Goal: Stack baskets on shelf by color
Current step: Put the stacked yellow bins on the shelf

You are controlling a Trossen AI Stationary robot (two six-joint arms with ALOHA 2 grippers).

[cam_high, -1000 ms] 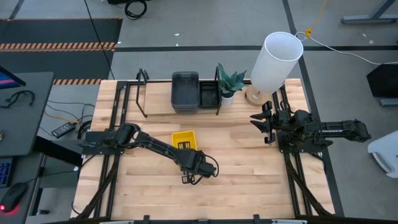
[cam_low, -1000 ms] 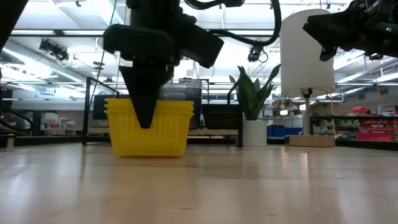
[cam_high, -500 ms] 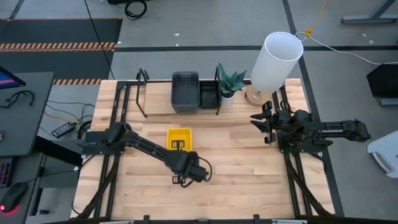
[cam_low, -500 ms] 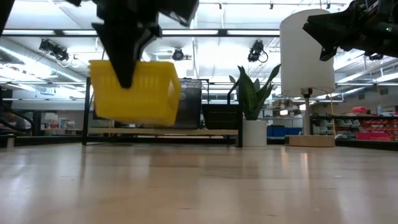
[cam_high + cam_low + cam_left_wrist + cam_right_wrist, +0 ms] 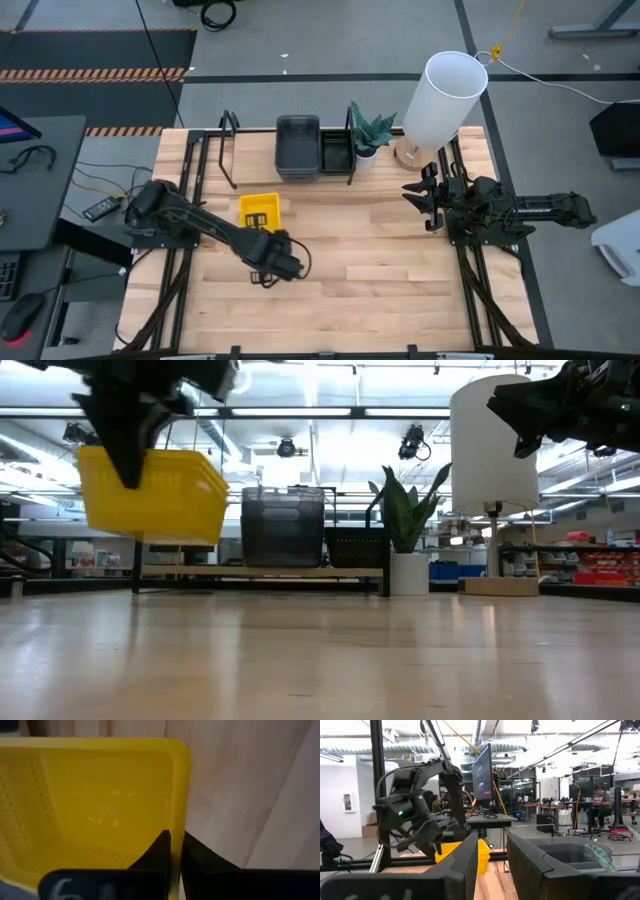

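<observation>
Left tool (image 5: 262, 232): high view, clamped narrow on the wall of the yellow basket (image 5: 259, 211), carried clear of the desk (image 5: 400, 270) just in front of the shelf (image 5: 250, 178); a sound placement calls for keeping the basket level and setting it on the bare plank left of the grey baskets (image 5: 298, 146), black mesh basket (image 5: 336, 153) beyond them. Right tool (image 5: 424, 199): parked over the desk's right side, fingers part-way apart, nothing held. Low view: yellow basket (image 5: 150, 495) hangs tilted, above shelf height; the shelf's left upright post (image 5: 136, 538) stands in its path, so the descent should clear it. Plant (image 5: 404, 520) and white cylinder (image 5: 493, 445) stand further right, well apart. Left wrist view: fingers (image 5: 192, 857) pinch one wall of the basket (image 5: 90, 810) near its corner. Right wrist view: left arm (image 5: 415, 820) and basket (image 5: 470, 852) seen across the desk; people far behind.
</observation>
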